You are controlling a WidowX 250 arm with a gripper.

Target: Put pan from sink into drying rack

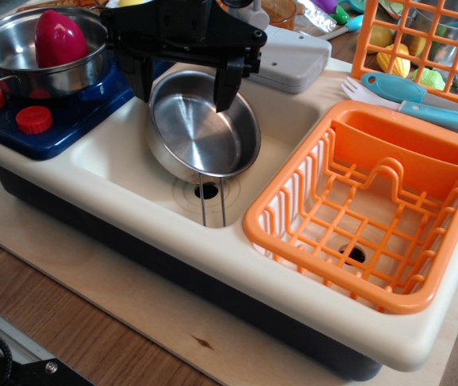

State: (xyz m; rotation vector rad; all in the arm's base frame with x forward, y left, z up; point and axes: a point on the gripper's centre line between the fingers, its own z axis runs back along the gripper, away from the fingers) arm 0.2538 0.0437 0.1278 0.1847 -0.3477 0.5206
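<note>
A shallow round shiny steel pan (204, 125) with a thin wire-loop handle sits tilted in the cream plastic sink (124, 157). The black gripper (182, 90) hangs spread wide over its far rim, holding nothing. The pan looks light, rigid and slippery; the rim seems the surest hold. The orange grid drying rack (373, 205) waits just beside.

No readable text, labels, brands or numbers anywhere. Red knobs (34, 119) on the blue stovetop (76, 121) look blank, though at this resolution small markings may be lost. Grey box (293, 56) behind the sink (124, 161): plain.
</note>
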